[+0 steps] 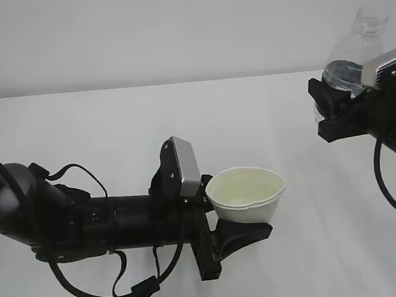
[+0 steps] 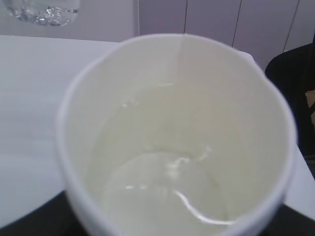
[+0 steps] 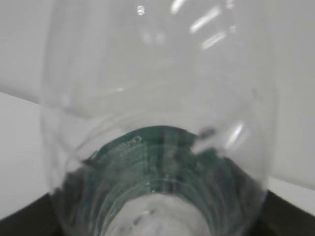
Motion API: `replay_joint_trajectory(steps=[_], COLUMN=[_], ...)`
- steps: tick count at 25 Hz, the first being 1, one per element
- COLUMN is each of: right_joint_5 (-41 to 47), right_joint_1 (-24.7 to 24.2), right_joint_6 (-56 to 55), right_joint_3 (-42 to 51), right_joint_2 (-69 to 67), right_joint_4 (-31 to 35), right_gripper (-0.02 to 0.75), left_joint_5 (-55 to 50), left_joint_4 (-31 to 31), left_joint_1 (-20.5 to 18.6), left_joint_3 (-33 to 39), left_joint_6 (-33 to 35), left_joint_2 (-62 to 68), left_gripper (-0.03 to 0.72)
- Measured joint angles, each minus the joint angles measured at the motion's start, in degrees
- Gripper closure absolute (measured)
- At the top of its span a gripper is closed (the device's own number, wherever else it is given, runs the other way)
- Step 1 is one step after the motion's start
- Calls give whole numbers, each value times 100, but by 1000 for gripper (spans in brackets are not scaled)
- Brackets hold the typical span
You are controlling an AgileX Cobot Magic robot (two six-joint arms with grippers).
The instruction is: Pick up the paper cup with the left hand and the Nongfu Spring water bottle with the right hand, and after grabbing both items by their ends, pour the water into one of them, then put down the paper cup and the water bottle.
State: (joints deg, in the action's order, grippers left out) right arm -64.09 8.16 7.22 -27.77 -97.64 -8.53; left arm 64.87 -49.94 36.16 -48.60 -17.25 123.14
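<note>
One white paper cup [image 1: 246, 198], cream inside, holding clear water [image 2: 162, 191], clamped low centre in left hand [image 1: 221, 230], one clear green-labelled Nongfu Spring water bottle [image 1: 355, 59] gripped far right, raised, by right hand [image 1: 336, 108].

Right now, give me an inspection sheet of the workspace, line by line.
Surface: white table, bare where visible.
Job's things: paper cup held off the table, water pooled inside; water bottle raised at the right edge, mouth up.
Clutter: nothing seen.
Grippers: left gripper jaws closed on the cup's base; right gripper jaws closed on the bottle's lower end.
Cables: black cables looping along the left arm.
Surroundings: plain pale wall.
</note>
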Motion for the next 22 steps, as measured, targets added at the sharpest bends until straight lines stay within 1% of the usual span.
replay_joint_trajectory(steps=[5, 11, 18, 22], right_joint_5=[42, -6, -6, -6], right_joint_1=[0, 0, 0, 0], right_joint_6=[-28, -45, -391, -429], right_joint_3=[0, 0, 0, -67], right_joint_2=[-117, -653, -1160, -1338], right_joint_4=[137, 306, 660, 701], right_gripper=[263, 263, 263, 263], left_joint_5=[0, -2, -2, -2], left_joint_4=[44, 87, 131, 195], left_joint_1=[0, 0, 0, 0], left_joint_3=[0, 0, 0, 0], left_joint_6=[0, 0, 0, 0], left_joint_2=[0, 0, 0, 0], left_gripper=[259, 259, 259, 259])
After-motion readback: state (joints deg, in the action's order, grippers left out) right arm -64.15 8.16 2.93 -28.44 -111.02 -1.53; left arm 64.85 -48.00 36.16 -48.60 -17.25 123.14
